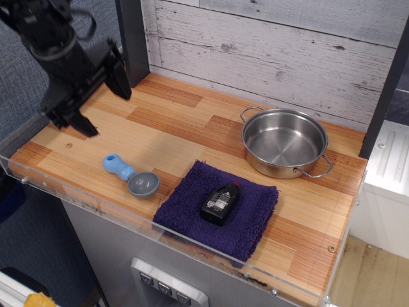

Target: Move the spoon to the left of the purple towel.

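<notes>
Spoon [131, 176] just left of purple towel [217, 211]

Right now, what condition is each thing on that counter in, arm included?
spoon: lying loose, just left of the towel.
purple towel: spread flat, bottle on it.
black bottle: lying on its side.
steel pan: upright, empty.
gripper: raised above the counter, open, holding nothing.
</notes>
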